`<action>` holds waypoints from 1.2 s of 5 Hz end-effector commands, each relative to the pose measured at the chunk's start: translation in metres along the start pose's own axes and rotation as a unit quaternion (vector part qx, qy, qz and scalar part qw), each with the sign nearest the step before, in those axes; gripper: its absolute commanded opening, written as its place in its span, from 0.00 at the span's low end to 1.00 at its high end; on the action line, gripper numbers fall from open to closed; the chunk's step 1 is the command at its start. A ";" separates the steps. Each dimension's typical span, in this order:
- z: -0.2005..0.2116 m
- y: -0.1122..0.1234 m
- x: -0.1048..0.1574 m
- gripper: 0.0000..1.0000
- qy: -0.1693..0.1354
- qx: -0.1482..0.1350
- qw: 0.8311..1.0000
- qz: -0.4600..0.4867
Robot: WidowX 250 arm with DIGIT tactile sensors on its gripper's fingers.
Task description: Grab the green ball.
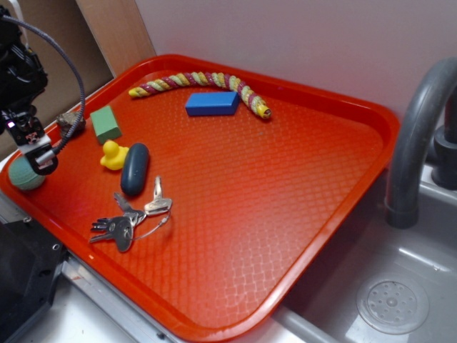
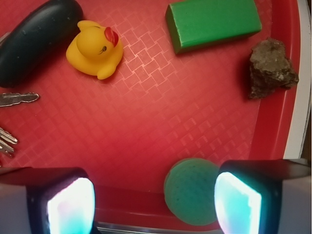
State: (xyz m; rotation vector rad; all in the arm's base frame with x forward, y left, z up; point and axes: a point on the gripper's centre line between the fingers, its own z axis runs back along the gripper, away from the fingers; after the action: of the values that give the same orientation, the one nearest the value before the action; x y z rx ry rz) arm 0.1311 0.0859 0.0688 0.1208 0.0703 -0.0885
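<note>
A red tray (image 1: 307,207) holds scattered small items. At its left corner, against the rim, sits the green ball (image 2: 191,197). The gripper (image 2: 155,204) hangs over it with jaws spread, the ball nearer one pad, seemingly almost touching it. A good grab likely means shifting sideways to centre the ball, then lowering and closing. A yellow duck (image 2: 95,49) sits well clear.

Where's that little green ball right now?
The green ball sits at the tray's left edge in the exterior view, left of the yellow duck; in the wrist view it lies between the open hand's fingers, nearer one.
</note>
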 end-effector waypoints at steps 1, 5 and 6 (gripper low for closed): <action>-0.052 0.013 -0.025 1.00 0.052 0.052 0.997 -0.017; -0.029 0.012 -0.015 0.00 0.009 0.022 1.000 0.000; -0.022 0.013 -0.011 0.00 0.001 0.022 1.000 0.003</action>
State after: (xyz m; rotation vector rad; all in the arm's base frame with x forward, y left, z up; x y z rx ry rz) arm 0.1202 0.0953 0.0438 0.1546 0.0910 -0.1104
